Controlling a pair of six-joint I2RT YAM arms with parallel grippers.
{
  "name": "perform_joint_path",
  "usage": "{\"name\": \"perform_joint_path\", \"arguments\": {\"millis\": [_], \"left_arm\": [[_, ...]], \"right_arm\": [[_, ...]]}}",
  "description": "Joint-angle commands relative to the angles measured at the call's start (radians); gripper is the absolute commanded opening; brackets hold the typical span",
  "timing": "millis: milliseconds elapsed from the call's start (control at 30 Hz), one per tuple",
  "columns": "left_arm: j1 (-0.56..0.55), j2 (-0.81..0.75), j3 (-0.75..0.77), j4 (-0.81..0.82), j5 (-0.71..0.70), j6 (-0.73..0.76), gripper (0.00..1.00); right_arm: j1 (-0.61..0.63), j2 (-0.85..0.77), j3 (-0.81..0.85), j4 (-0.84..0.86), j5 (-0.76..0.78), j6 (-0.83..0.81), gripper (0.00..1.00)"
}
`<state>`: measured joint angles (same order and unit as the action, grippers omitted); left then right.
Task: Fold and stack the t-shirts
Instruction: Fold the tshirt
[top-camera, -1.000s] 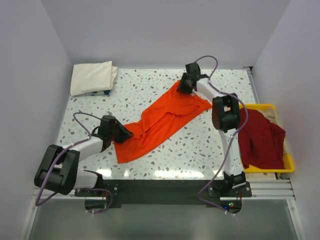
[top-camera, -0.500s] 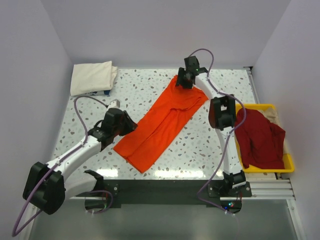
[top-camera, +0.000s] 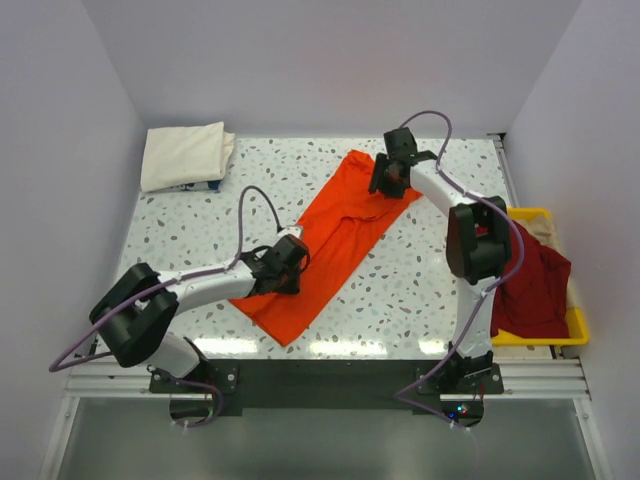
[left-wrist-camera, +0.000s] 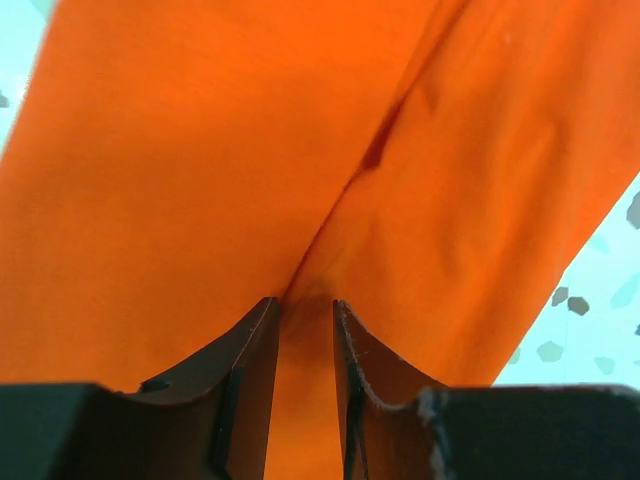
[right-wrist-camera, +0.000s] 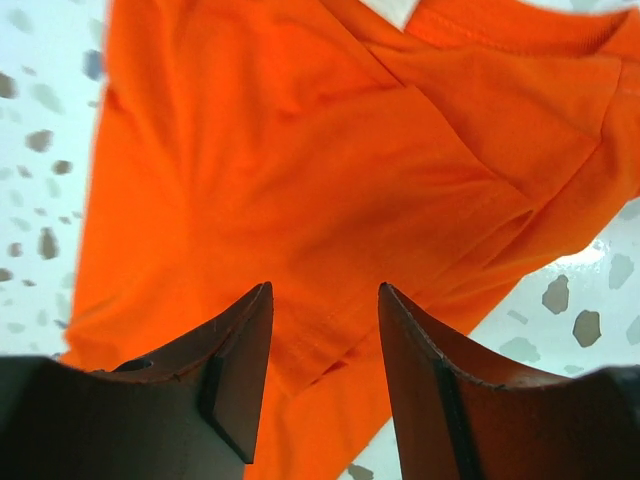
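The bright orange t-shirt (top-camera: 330, 240) lies folded lengthwise in a narrow diagonal strip on the speckled table. My left gripper (top-camera: 292, 262) sits low on its near half. In the left wrist view the jaws (left-wrist-camera: 305, 305) stand close together with nothing between them, the orange cloth (left-wrist-camera: 200, 150) lying beneath. My right gripper (top-camera: 385, 182) hovers over the shirt's far end. In the right wrist view it (right-wrist-camera: 325, 290) is open and empty above a folded sleeve hem (right-wrist-camera: 300, 150). The cream t-shirt (top-camera: 185, 153) lies folded at the far left corner. The dark red t-shirt (top-camera: 535, 285) is heaped in the tray.
The yellow plastic tray (top-camera: 527, 212) stands off the table's right edge with the red shirt spilling over it. A small blue and white item (top-camera: 200, 185) peeks from under the cream shirt. White walls close the table on three sides.
My left gripper swung right and the shirt's near end shifted toward the table's front edge. My right gripper shifted right along the far end of the shirt.
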<state>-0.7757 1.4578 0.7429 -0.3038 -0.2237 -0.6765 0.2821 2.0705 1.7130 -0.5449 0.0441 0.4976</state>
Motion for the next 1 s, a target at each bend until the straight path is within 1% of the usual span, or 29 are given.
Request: {"name": "perform_joint_path", "arguments": {"millis": [0,133,233,300,367,433,467,500,533,567,633,667,733,833,900,967], "left_arm": [[-0.065,0.044,0.05,-0.037,-0.057,0.028,0.32],[-0.138,0.104,0.044,-0.04,-0.052,-0.015,0.28],[-0.177,0.143,0.05,-0.034,-0.026,-0.055,0.25],[-0.192,0.159,0.059,0.002,0.001,-0.072,0.25],[-0.195,0.191,0.078,0.043,0.049,-0.078,0.25],[-0.197,0.237,0.131,0.061,0.079,-0.078,0.26],[-0.197,0.252,0.153,0.074,0.092,-0.08,0.27],[-0.198,0.269,0.2,0.078,0.101,-0.078,0.27],[-0.197,0.298,0.223,0.084,0.124,-0.077,0.3],[-0.197,0.309,0.243,0.104,0.138,-0.081,0.31],[-0.197,0.346,0.3,0.127,0.188,-0.087,0.35],[-0.197,0.361,0.318,0.147,0.207,-0.095,0.36],[-0.197,0.397,0.375,0.161,0.256,-0.1,0.36],[-0.195,0.408,0.437,0.163,0.276,-0.095,0.38],[-0.188,0.391,0.457,0.147,0.264,-0.08,0.4],[-0.171,0.343,0.448,0.157,0.256,-0.066,0.42]], "right_arm": [[-0.006,0.052,-0.03,0.039,0.048,0.015,0.5],[-0.014,0.141,0.011,0.03,0.072,0.004,0.49],[-0.021,0.224,0.089,-0.004,0.089,-0.022,0.49],[-0.023,0.269,0.166,-0.016,0.102,-0.051,0.48],[-0.023,0.33,0.239,-0.027,0.114,-0.082,0.48],[-0.024,0.376,0.299,-0.047,0.125,-0.097,0.48],[-0.024,0.416,0.36,-0.05,0.12,-0.122,0.48],[-0.024,0.44,0.394,-0.053,0.119,-0.137,0.49],[-0.024,0.465,0.431,-0.067,0.112,-0.152,0.49],[-0.024,0.515,0.518,-0.082,0.114,-0.184,0.49],[-0.024,0.557,0.623,-0.092,0.096,-0.227,0.5],[-0.026,0.588,0.646,-0.084,0.07,-0.234,0.5],[-0.027,0.608,0.678,-0.055,0.045,-0.243,0.51],[-0.027,0.62,0.72,-0.062,0.01,-0.237,0.52],[-0.029,0.6,0.709,-0.058,-0.003,-0.231,0.52],[-0.027,0.542,0.676,-0.035,-0.003,-0.232,0.53]]}}
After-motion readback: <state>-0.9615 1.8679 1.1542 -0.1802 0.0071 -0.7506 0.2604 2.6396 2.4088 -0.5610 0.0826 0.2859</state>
